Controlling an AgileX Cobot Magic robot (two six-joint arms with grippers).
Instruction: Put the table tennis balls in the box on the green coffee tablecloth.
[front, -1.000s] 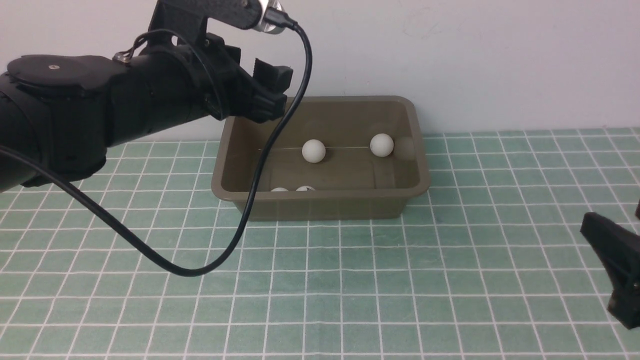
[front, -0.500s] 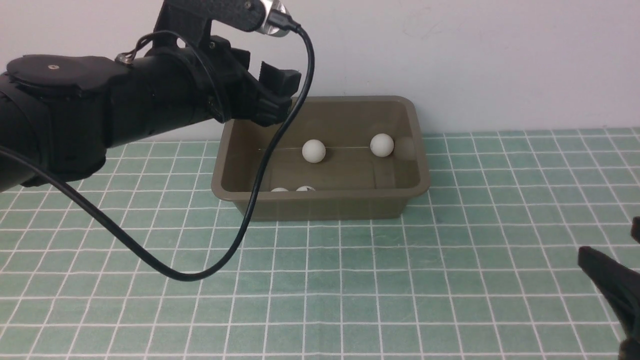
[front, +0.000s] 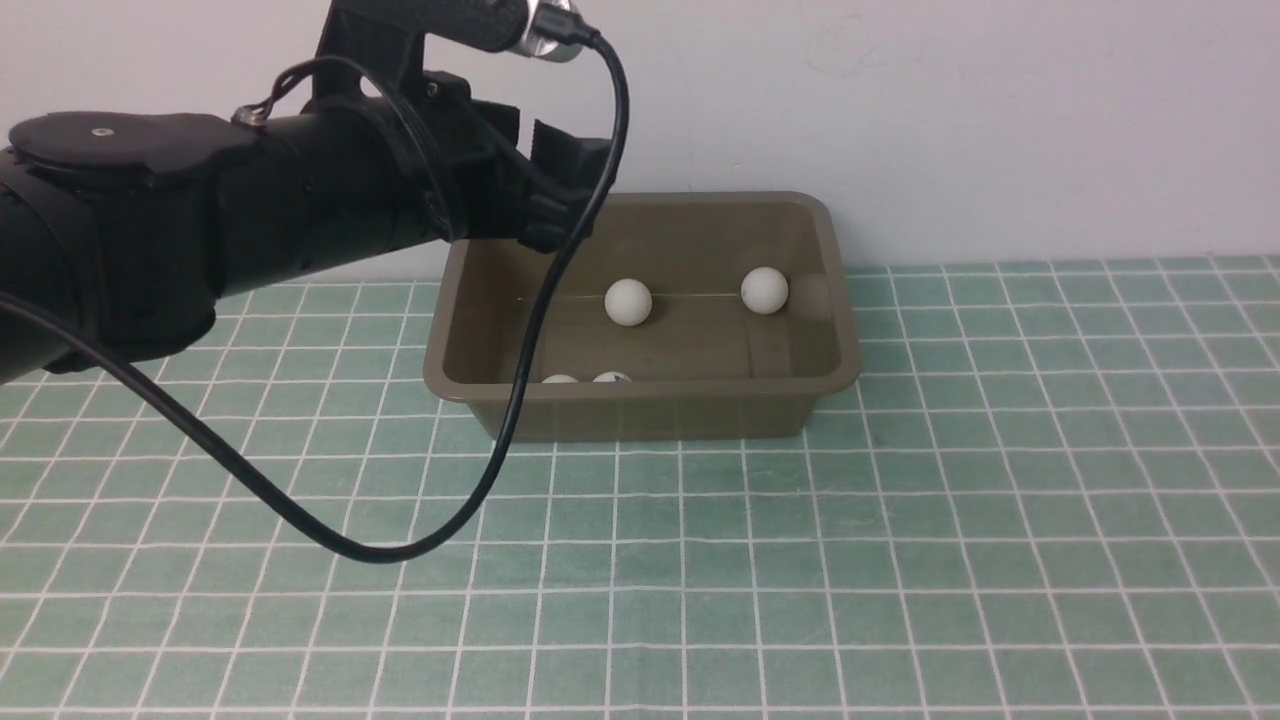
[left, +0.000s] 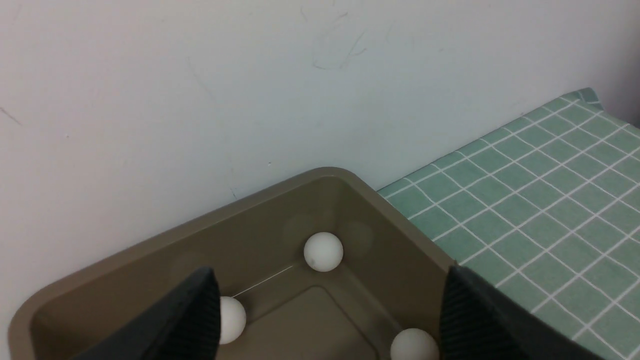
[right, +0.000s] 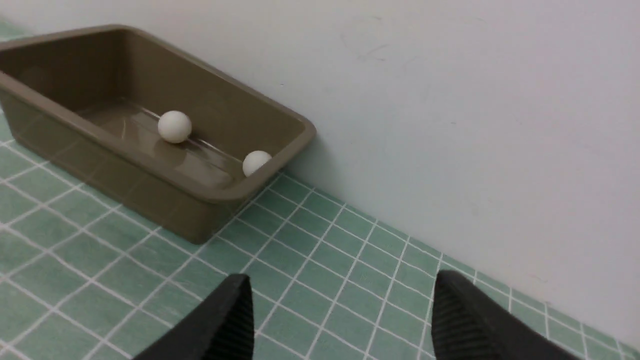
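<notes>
Balls (front: 628, 301) sitting in box (front: 838, 330), logo unreadable; left gripper (left: 327, 315) hovering wide, empty, over it; right gripper (right: 340, 312) gaping over bare cloth (front: 900, 560).

My right gripper (right: 340, 320) hangs spread and empty above the green coffee tablecloth (right: 320, 270), near the box (right: 200, 200) holding four table tennis balls (right: 174, 126).

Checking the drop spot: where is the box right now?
In the front view the box sits centre, far back on the green tablecloth against the wall, under the left gripper.

I see plain pale wall (front: 950, 120) behind the setup w/ faint scuffs; even soft light, no hard shadows; nothing else of rm visible.
</notes>
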